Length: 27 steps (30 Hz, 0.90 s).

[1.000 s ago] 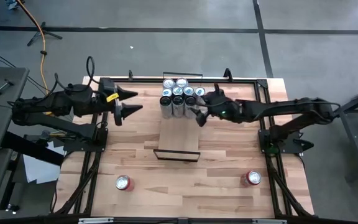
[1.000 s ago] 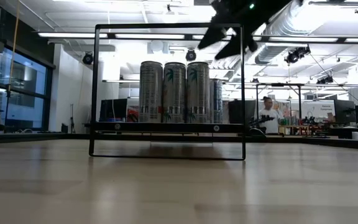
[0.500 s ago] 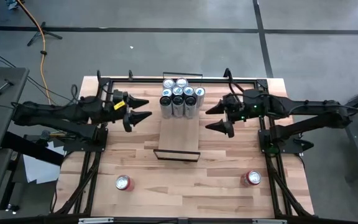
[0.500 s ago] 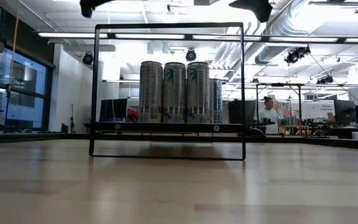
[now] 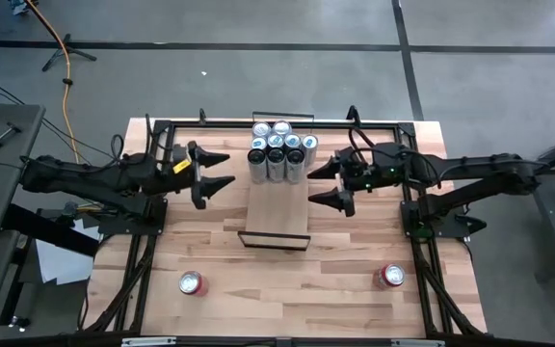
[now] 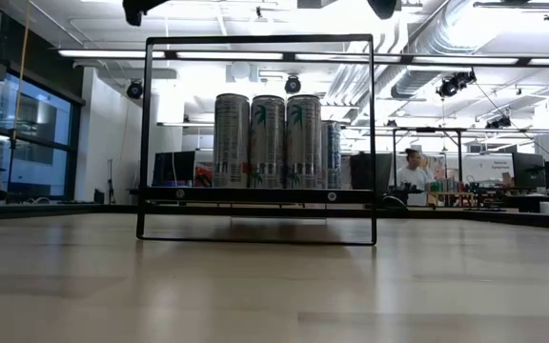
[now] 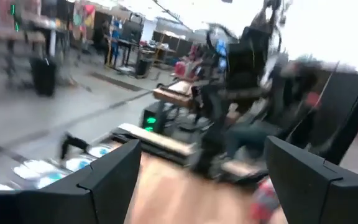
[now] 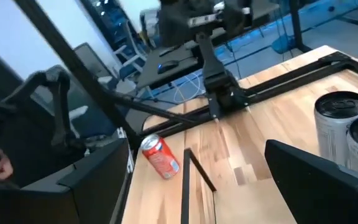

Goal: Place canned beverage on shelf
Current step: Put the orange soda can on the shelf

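Legible brand name "CELSIUS" on a can in right wrist view.

Tall cans [image 6: 267,140] on the shelf [image 6: 255,194], centre of low view: palm-tree graphic and bands of fine print on the sides, too small to read.

Red can [image 8: 160,156], lower centre of right wrist view: white marking on the side, not readable.

Can tops [image 5: 277,145], upper centre of high view: blue markings on some lids, no lettering made out.

Yellow tag [image 5: 174,166] on left arm, left of centre in high view: no characters resolvable.
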Motion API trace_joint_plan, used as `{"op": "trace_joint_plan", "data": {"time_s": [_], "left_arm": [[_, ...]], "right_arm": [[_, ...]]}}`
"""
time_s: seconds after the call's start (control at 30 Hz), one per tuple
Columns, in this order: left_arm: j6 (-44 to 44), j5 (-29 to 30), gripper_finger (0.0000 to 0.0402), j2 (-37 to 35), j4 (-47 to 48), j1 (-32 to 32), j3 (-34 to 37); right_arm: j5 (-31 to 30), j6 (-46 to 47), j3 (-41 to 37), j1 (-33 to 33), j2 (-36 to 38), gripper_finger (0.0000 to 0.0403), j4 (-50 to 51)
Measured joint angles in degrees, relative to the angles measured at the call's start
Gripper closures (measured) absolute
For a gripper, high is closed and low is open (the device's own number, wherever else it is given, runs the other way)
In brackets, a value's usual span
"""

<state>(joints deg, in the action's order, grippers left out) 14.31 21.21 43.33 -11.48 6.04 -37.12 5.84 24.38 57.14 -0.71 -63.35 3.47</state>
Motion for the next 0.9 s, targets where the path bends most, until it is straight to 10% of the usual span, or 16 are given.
{"op": "trace_joint_plan", "data": {"time_s": [0.33, 0.6, 0.9], "left_arm": [[-9.5, -6.4, 0.0103, -4.1, 6.2, 0.1, 0.0], [9.4, -14.0, 0.0103, 0.5, 38.8, 3.5, -16.1], [42.2, -14.7, 0.0103, 20.1, 73.2, 28.1, -34.6]], "right_arm": [[-4.3, 9.6, 0.0, 0.0, -1.2, 0.0039, -1.6], [-4.3, 11.5, 0.0, 0.0, -1.2, 0.0039, -0.6], [-4.4, 4.8, 0.0, 0.0, -1.2, 0.0039, 6.8]]}}
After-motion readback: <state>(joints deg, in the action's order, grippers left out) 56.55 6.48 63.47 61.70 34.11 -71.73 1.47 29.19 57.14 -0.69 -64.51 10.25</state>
